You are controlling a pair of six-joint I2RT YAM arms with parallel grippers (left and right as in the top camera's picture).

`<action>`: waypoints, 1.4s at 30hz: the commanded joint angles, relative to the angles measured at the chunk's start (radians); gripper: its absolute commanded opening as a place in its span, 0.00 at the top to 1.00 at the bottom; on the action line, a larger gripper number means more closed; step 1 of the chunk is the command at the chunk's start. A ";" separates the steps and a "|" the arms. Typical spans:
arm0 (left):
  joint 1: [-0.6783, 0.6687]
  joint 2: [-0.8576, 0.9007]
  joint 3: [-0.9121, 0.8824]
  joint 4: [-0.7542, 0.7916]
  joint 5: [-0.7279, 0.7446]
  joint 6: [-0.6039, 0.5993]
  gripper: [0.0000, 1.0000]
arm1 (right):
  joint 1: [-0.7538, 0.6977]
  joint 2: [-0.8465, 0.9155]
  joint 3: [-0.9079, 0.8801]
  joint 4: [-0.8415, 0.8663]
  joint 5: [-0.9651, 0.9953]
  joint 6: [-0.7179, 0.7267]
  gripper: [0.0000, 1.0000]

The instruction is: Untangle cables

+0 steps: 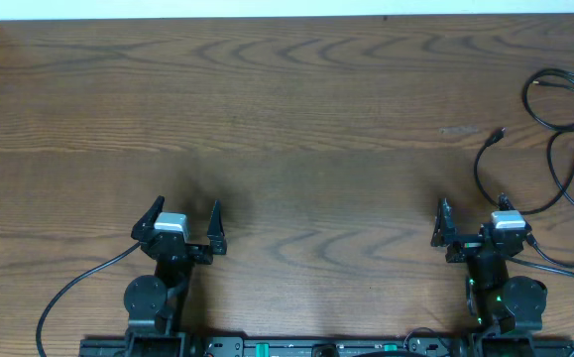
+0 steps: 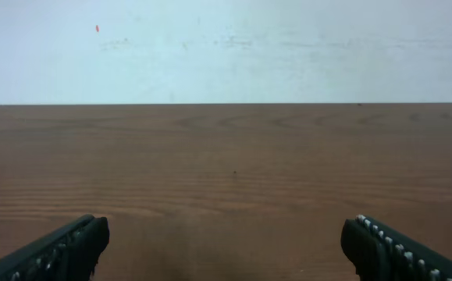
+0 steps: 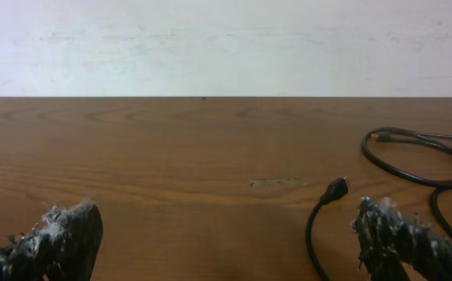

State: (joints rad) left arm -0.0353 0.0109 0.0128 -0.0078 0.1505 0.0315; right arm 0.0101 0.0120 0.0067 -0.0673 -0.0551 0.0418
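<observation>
Left jaws: spread wide, holding nothing, raised well over the bench at its near edge.
Right jaws: spread wide, holding nothing; both pads ragged with pale fluff.
Cables: thin black loops lying on the bench at the far right, ahead of the right jaws and to their right, partly cut off by the frame.
Plug: 1 cable end, flat on the bench, near the right jaws' outer finger.

Cables partly beyond right edge.
</observation>
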 commanded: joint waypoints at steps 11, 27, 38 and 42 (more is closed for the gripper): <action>0.004 -0.010 -0.009 -0.060 -0.092 0.069 0.00 | 0.004 -0.006 -0.002 -0.004 0.004 0.009 0.01; 0.004 -0.010 -0.009 -0.066 -0.149 0.050 0.00 | 0.004 -0.006 -0.002 -0.004 0.004 0.010 0.01; 0.004 -0.010 -0.009 -0.066 -0.161 0.039 0.00 | 0.004 -0.006 -0.002 -0.004 0.004 0.010 0.01; 0.004 -0.010 -0.009 -0.066 -0.160 0.039 0.01 | 0.004 -0.006 -0.002 -0.004 0.004 0.009 0.01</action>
State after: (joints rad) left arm -0.0353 0.0109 0.0193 -0.0296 0.0273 0.0788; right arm 0.0101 0.0120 0.0067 -0.0673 -0.0547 0.0418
